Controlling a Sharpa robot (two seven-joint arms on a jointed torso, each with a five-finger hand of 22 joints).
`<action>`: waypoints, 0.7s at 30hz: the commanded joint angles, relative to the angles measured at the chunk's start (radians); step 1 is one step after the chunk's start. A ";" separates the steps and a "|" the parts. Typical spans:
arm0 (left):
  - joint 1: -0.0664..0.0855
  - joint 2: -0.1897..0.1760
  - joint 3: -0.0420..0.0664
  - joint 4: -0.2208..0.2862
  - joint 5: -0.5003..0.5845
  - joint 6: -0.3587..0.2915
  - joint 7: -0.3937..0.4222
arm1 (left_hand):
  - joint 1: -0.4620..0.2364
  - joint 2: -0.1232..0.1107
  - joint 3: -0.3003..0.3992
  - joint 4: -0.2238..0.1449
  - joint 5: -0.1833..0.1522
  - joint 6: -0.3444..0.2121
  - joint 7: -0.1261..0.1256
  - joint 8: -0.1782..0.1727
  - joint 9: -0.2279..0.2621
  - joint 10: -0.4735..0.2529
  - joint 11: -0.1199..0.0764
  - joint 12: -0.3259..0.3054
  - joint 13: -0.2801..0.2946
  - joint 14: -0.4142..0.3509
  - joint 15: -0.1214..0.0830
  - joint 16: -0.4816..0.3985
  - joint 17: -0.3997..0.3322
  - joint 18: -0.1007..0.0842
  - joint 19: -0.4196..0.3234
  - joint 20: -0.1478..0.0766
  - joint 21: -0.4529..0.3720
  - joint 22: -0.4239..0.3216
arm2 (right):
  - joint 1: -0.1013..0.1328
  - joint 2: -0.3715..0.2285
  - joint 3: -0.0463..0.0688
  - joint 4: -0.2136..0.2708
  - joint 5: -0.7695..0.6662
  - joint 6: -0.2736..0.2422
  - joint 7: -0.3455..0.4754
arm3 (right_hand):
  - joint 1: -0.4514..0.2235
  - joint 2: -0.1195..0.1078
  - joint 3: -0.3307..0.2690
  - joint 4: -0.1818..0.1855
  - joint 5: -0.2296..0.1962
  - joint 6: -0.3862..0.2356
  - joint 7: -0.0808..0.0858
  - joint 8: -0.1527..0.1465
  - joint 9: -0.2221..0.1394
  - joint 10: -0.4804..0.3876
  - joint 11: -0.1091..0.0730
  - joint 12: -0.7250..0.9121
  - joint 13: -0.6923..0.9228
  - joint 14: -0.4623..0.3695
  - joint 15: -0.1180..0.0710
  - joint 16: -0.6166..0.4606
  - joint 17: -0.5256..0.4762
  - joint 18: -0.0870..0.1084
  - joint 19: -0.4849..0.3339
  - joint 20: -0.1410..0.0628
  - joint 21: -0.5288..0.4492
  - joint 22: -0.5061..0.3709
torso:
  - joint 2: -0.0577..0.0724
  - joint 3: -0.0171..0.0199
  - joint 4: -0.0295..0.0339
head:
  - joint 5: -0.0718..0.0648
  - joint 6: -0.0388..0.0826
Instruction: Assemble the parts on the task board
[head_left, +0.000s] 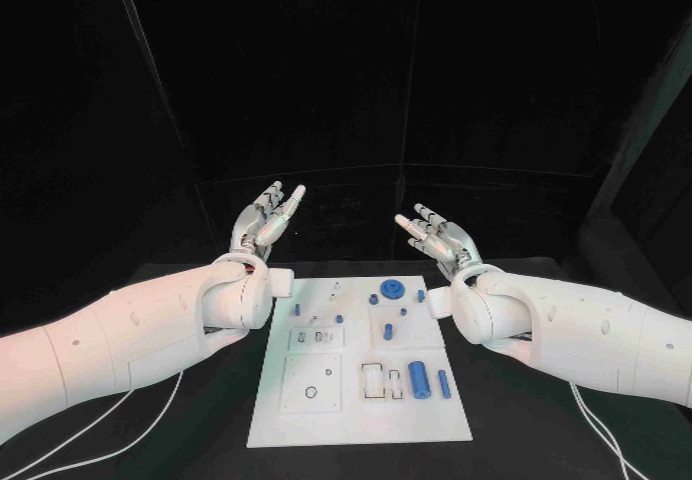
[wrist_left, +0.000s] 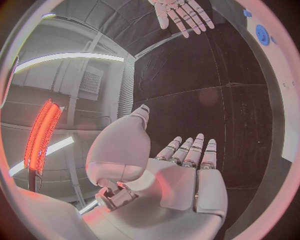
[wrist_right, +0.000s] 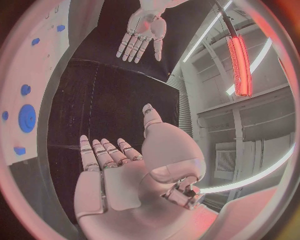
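Task board (head_left: 289, 420) nearest; beyond it, left hand (head_left: 265, 222) and right hand (head_left: 437, 238) raised, fingers spread, empty.

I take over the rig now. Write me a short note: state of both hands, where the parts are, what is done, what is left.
Left hand: open, holds nothing, raised beyond the far edge of the task board.
Right hand: open, holds nothing, raised beyond that far edge too.
Parts: blue pieces lie on the board, among them a round gear at the far side and a large cylinder nearer the robot.
Done: no hand touches a part.
Left: seemingly the whole assembly.
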 joint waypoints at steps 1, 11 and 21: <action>0.008 0.007 -0.002 -0.016 0.024 0.102 0.062 | 0.044 0.006 0.002 0.017 0.009 0.014 0.078 0.005 0.003 0.004 0.016 0.007 0.002 0.014 0.009 0.004 0.003 0.024 0.002 0.015 0.005 0.002 | 0.018 0.017 -0.011 -0.037 -0.092 0.196 -0.051 | 0.123 0.005 0.006 -0.063 0.008 0.123 0.168 0.029 0.017 0.213 0.018 0.056 0.026 0.171 0.018 0.045 0.021 0.023 0.096 0.009 0.035 0.019 | 0.000 -0.0002 -0.0002 | 0.000 0.000; 0.009 -0.045 -0.003 0.022 0.025 0.126 0.046 | 0.073 0.038 -0.020 0.012 0.009 0.078 0.108 0.015 0.010 0.082 0.050 0.017 0.011 0.092 0.024 0.019 0.016 0.017 0.028 0.021 0.017 0.009 | 0.047 0.018 -0.028 -0.128 -0.445 0.139 -0.086 | 0.245 -0.001 0.078 -0.209 -0.064 0.606 0.129 0.115 0.055 0.718 -0.052 0.166 0.040 0.768 -0.074 0.169 0.047 0.118 0.506 0.004 0.197 0.080 | 0.013 -0.0025 -0.0010 | 0.007 -0.009; 0.013 -0.080 -0.004 0.057 0.025 0.169 0.042 | 0.161 0.046 -0.042 -0.011 0.007 0.263 0.137 0.036 0.024 0.316 0.115 0.038 0.027 0.378 0.072 0.079 0.046 -0.030 0.260 0.026 0.109 0.051 | 0.084 0.003 -0.027 -0.119 -0.664 0.100 -0.164 | 0.235 0.001 0.113 -0.288 -0.081 0.771 0.111 0.098 0.048 0.842 -0.082 0.129 0.040 0.939 -0.118 0.153 0.047 0.123 0.621 -0.030 0.250 0.084 | 0.044 -0.0053 0.0111 | -0.005 0.004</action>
